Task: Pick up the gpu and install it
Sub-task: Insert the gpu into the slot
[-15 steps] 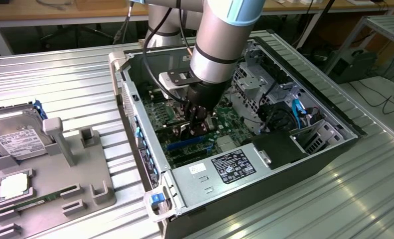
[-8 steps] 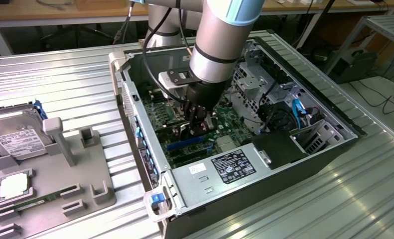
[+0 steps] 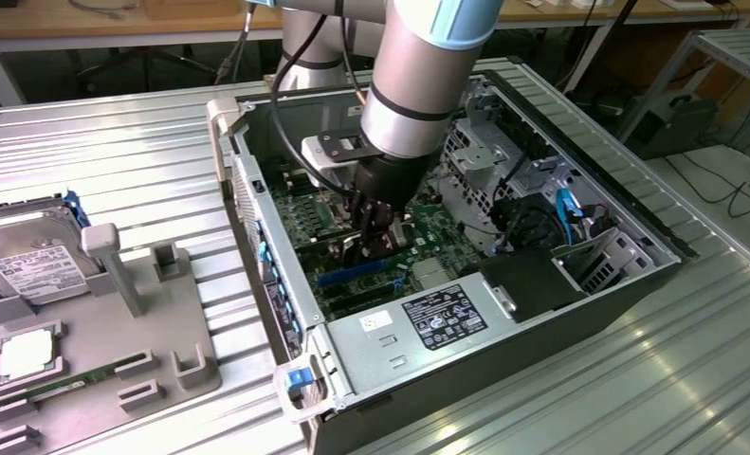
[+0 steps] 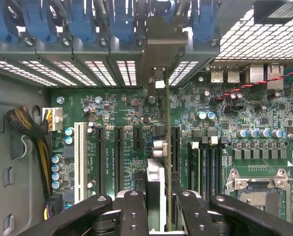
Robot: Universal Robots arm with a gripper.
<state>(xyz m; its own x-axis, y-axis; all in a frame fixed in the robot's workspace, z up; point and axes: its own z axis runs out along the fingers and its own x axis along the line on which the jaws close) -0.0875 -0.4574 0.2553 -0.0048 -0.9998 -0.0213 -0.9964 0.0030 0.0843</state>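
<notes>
Installing step, we judge: the claw [image 3: 372,242], mid-frame inside the case [image 3: 602,161], is clamped on the gpu [image 4: 159,172], edge-on above the motherboard [image 4: 225,113]; seating calls for slot [image 4: 176,145] alignment.

You have the gpu [image 4: 167,147] edge-on here — a thin card standing upright on its long edge above the motherboard [image 4: 245,113], clamped between the fingers [image 4: 131,211], its metal bracket [image 4: 159,44] against the rear slot openings [image 4: 102,71].

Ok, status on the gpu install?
End effector shut on thin dark gpu card with silvery bracket, bracket toward vented metal rear wall. Card edge-on over green motherboard. Well aside: yellow-black cable bundle.
</notes>
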